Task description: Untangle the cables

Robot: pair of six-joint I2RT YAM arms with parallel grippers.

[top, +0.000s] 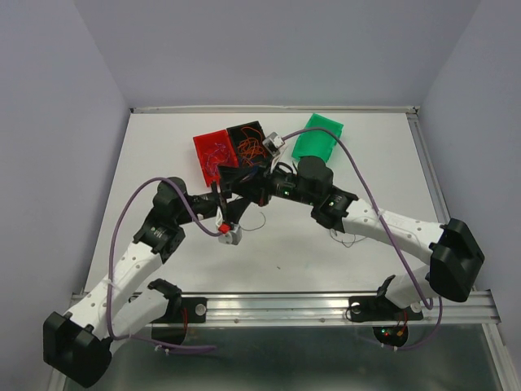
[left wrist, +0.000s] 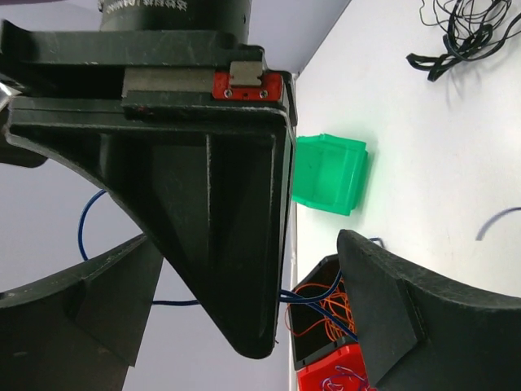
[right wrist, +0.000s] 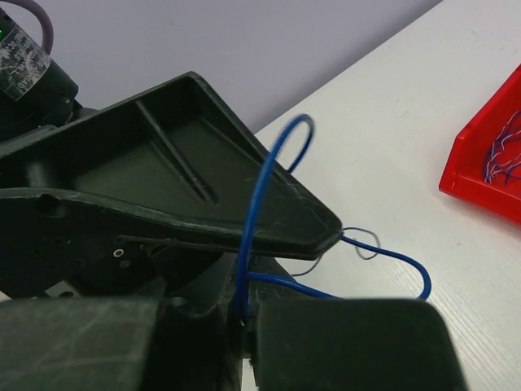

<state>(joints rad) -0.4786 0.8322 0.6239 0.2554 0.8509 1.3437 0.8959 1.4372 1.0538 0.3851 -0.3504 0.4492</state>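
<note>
Your surface (top: 163,163) is white and walled by pale panels. Both arms reach in and meet at its middle, just in front of three bins. What crowds the work is the arms themselves. Your left tool (left wrist: 248,244) has its fingers wide apart, and the right tool (right wrist: 244,308) sits between them, filling most of the left wrist view. The right tool is pressed together on a blue cable (right wrist: 259,195). That cable rises from the seam of the fingers in a tall loop, then hangs in the air in a second loop.

The bins stand in a row on the far side. The red bin (top: 203,147) holds purple and blue strands (right wrist: 505,151). The black bin (top: 242,129) right beside it holds orange cables (left wrist: 330,314). The green bin (top: 319,137) stands a little apart to the right, and you cannot judge its inside.

Only the left wrist view shows you a bunch of black cables (left wrist: 456,32) lying loose on the surface, well apart from the bins. The top view gives just a thin dark strand (top: 348,239) beside the right forearm. The right wrist view alone shows the clamp on the blue cable, with a hair-thin grey curl (right wrist: 362,243) just beside it.
</note>
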